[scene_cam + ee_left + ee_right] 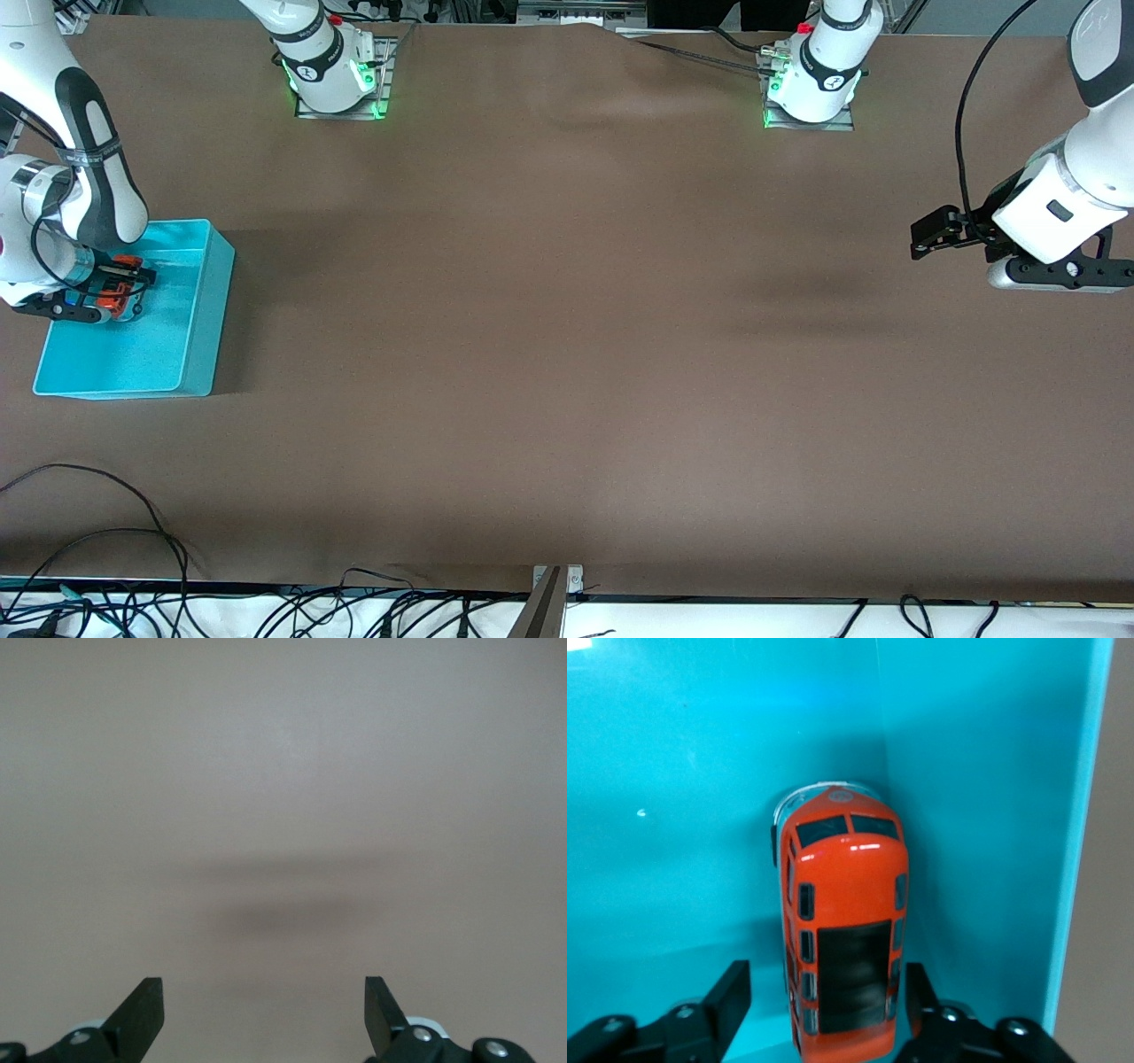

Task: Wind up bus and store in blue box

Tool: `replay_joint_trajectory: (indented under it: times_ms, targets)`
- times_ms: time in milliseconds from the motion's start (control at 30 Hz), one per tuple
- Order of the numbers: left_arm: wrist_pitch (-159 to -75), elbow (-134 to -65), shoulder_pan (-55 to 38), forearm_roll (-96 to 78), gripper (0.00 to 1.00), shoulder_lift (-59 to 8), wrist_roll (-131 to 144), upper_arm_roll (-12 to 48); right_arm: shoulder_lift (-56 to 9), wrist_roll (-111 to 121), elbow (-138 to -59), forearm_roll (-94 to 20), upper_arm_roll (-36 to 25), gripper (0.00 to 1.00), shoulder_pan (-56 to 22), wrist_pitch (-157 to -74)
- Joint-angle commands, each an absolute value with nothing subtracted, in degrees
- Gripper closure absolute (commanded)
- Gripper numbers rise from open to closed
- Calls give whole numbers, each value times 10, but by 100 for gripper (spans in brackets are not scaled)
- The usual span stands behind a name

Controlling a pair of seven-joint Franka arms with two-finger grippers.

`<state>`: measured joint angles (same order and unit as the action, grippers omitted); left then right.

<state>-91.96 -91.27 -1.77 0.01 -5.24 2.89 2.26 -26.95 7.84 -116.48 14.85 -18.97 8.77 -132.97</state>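
Inside the rectangular light turquoise plastic bin (190, 354) at the right arm's end of the brown worktop (567, 354), I am looking at the small toy minibus with the orange roof and dark roof panel (843, 943). It is sitting on the bin's floor, close beside one of the thin walls and near a corner. My right gripper (824, 1005) is reaching down into the bin, and its black fingers (728, 997) are standing apart on either side of the bus's body, with a sliver of turquoise showing between pad and bus on at least one side. I judge the bus is already resting on its own, so the storing is all but done and the step in hand is getting clear cleanly.

To do that well, I am planning a straight vertical lift, keeping the fingers spread so neither pad drags the bus or tips it. The nearby wall is the hazard: any sideways drift could catch it and shift the bin.

My left gripper (264, 1014) is waiting over bare worktop at the left arm's end, fingers wide apart and holding nothing.
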Motion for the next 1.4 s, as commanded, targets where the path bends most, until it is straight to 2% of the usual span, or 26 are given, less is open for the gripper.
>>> replay_joint_trajectory:
  times_ms: [0,267,500,834,1368]
  targets:
    - [-914,-911,-18,-10,0,-51,31,23,-215,81,-1171,155,-185,0,88,-1271]
    - [-914,-911,-18,-10,0,-51,31,23,-117,79,-1171,147,-179,0,88,-1165]
    - [-914,-911,-18,-10,0,-51,31,23,-38,80,-1170,70,-168,0,88,-1096]
    - [-914,-911,-18,-11,0,-51,30,23,6,80,-1135,54,-136,0,86,-1006]
    - [-914,-911,-18,-13,0,-51,30,23,4,46,-1019,43,-62,0,83,-843]
